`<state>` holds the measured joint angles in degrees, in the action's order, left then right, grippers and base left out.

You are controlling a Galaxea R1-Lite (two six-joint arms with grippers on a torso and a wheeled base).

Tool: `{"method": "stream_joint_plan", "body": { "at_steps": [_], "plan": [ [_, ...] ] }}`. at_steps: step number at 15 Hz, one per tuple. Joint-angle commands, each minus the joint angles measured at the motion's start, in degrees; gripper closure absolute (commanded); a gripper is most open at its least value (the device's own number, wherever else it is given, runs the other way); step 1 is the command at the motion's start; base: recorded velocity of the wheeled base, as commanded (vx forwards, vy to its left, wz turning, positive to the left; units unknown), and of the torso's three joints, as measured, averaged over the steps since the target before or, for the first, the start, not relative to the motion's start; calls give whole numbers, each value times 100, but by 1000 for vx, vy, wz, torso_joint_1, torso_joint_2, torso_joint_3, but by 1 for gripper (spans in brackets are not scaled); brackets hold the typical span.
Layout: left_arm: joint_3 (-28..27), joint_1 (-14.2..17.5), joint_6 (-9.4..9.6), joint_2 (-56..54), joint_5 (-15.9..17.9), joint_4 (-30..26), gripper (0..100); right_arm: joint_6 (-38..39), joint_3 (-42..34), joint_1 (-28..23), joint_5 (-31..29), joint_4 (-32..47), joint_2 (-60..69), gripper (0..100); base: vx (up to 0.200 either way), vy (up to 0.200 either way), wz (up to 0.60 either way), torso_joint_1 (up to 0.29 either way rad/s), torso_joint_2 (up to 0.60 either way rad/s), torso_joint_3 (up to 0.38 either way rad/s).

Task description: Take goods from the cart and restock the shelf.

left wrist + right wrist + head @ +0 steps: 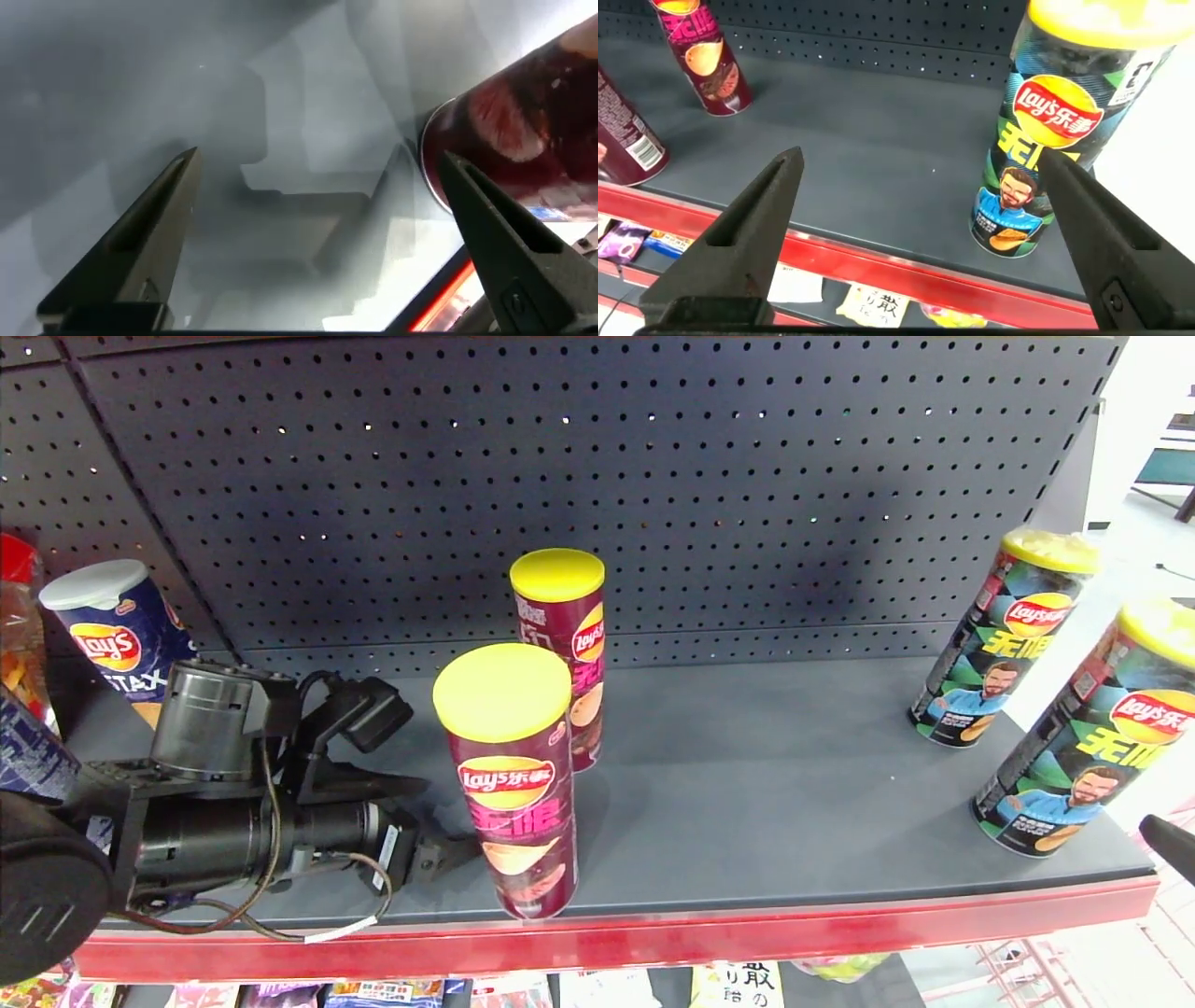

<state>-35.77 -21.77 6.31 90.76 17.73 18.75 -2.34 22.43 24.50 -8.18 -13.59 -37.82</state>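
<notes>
Two maroon chip cans with yellow lids stand upright mid-shelf, one at the front (513, 784) and one behind it (565, 653). My left gripper (318, 163) lies low on the grey shelf (794, 784), just left of the front maroon can (505, 140). It is open and holds nothing. Two dark cans with yellow lids stand at the shelf's right end, the nearer (1088, 728) by the front edge and the other (1004, 635) farther back. My right gripper (920, 168) hangs open and empty in front of the shelf, facing a dark can (1055, 140).
A blue can with a white lid (117, 630) stands at the shelf's back left, behind my left arm. A perforated back panel (597, 476) closes the shelf. A red lip (653, 929) runs along its front edge. The shelf floor between the maroon and dark cans is bare.
</notes>
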Motion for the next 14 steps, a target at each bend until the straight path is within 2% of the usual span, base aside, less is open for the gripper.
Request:
{"method": "stream_joint_plan", "body": {
  "at_steps": [1, 7, 10, 11, 12, 13, 14],
  "plan": [
    [-27, -64, -7, 82, 3, -3, 0, 14, -2, 11, 1, -3, -51, 0, 0, 0, 0, 0, 0, 0],
    [-80, -152, -7, 161, 3, 6, 0, 14, -19, 2, 1, -3, -68, 0, 0, 0, 0, 0, 0, 0],
    [61, -38, -7, -234, -94, -3, 0, 85, -142, -25, -35, 23, -68, 0, 0, 0, 0, 0, 0, 0],
    [254, 103, 19, -682, -261, -12, 0, 102, -151, -235, -61, 111, -68, 0, 0, 0, 0, 0, 0, 0],
    [439, 191, 89, -1350, -727, -82, 0, 49, -99, -657, -193, 375, -77, 0, 0, 0, 0, 0, 0, 0],
    [685, 200, 116, -1913, -1359, -135, 0, -12, -90, -1079, -175, 630, -94, 0, 0, 0, 0, 0, 0, 0],
    [782, 200, 168, -2598, -2027, -267, 0, -91, -151, -1264, -61, 718, -77, 0, 0, 0, 0, 0, 0, 0]
  ]
}}
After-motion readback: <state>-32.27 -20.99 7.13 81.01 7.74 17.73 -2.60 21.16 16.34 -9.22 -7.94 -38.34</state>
